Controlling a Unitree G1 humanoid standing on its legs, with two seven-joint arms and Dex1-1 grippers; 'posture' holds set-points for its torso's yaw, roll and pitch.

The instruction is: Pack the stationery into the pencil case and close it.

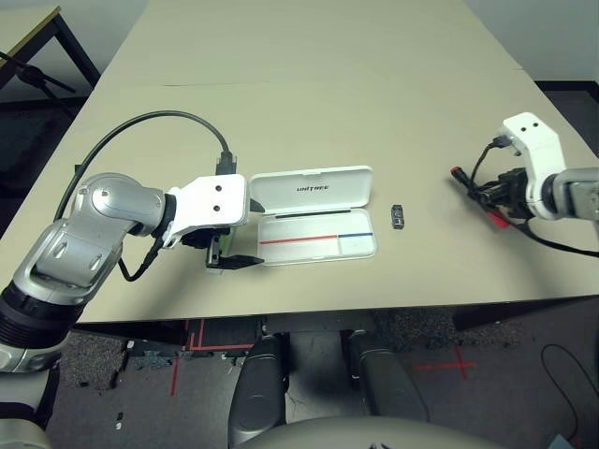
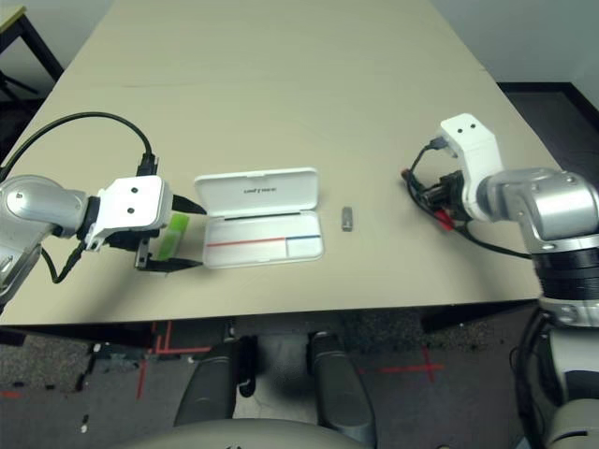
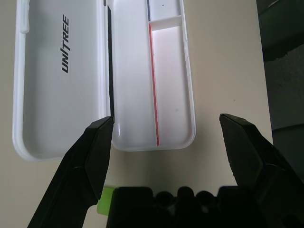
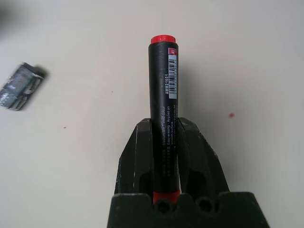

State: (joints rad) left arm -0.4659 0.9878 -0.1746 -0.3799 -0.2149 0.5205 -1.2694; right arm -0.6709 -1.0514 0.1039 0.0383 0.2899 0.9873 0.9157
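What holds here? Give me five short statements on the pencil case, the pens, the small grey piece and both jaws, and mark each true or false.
1. The pencil case lies open on the table. True.
2. The right gripper has its jaws shut on the marker. True.
3. The small grey piece lies inside the case. False: it lies on the table beside the case, on the side toward the right gripper.
4. The left gripper holds the green highlighter. False: its jaws stand wide open at the case's end, and the highlighter lies under the hand.
5. The marker is already in the case. False: the tray is empty.
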